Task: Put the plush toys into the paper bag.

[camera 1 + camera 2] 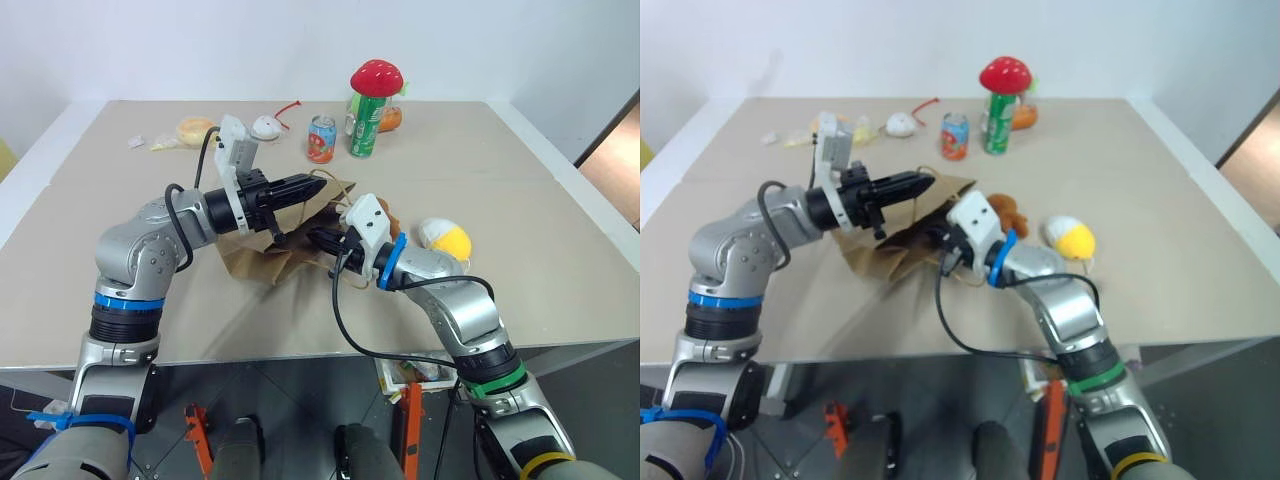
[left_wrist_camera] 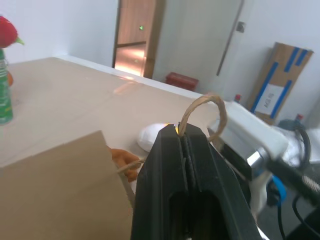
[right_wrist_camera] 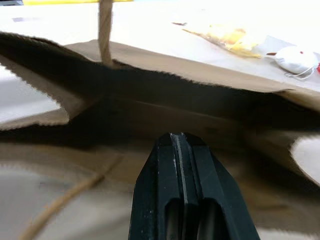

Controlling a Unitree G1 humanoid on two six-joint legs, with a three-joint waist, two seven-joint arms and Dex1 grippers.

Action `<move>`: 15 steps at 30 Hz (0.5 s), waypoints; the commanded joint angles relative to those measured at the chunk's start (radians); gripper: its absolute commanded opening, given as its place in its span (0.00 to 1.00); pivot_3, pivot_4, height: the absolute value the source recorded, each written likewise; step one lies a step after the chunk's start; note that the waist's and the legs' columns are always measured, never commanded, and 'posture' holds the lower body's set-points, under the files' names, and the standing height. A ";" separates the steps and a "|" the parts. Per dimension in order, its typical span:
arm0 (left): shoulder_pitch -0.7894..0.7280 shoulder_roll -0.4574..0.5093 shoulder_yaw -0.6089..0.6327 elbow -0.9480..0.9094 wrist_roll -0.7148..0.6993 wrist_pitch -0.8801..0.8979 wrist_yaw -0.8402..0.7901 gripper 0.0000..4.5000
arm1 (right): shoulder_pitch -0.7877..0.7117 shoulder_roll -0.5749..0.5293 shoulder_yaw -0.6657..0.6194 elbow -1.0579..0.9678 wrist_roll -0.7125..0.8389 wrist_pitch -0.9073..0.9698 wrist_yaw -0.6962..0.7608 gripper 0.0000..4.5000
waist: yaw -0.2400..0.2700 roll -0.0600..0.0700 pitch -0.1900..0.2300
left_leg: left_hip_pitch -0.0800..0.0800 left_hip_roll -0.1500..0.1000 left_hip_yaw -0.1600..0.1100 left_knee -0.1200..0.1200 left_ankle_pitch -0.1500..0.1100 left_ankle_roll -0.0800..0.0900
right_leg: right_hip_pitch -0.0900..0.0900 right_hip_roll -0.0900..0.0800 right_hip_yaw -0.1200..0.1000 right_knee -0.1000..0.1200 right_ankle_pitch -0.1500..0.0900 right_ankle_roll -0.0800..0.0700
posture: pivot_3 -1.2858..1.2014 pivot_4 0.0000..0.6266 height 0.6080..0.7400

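Note:
The brown paper bag (image 1: 262,255) lies on its side at the table's middle, its mouth toward my right arm. My left gripper (image 1: 316,184) is shut on one tan twisted handle (image 2: 202,106) and holds that edge of the bag up. My right gripper (image 1: 313,237) is shut with nothing between its fingers, its tips at the bag's dark mouth (image 3: 165,107). The orange-brown bear plush (image 1: 1010,210) lies on the table just behind my right wrist. The white-and-yellow egg plush (image 1: 445,238) rests further right, apart from both grippers.
At the back stand a green can (image 1: 364,128) with a red mushroom plush (image 1: 376,77) on top, and a red-and-blue can (image 1: 321,139). A small white toy with a red tail (image 1: 266,126) and a yellow wrapped snack (image 1: 193,130) lie at the back left.

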 commanded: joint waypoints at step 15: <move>-0.041 -0.058 0.048 -0.054 0.009 -0.121 0.053 0.00 | -0.031 0.036 0.111 0.135 -0.218 0.107 -0.050 0.02 | -0.002 0.000 0.000 | 0.000 0.000 0.000 -0.001 0.001 0.000 | 0.000 0.000 0.000 0.000 0.001 0.000 | 0.52 0.24 1.00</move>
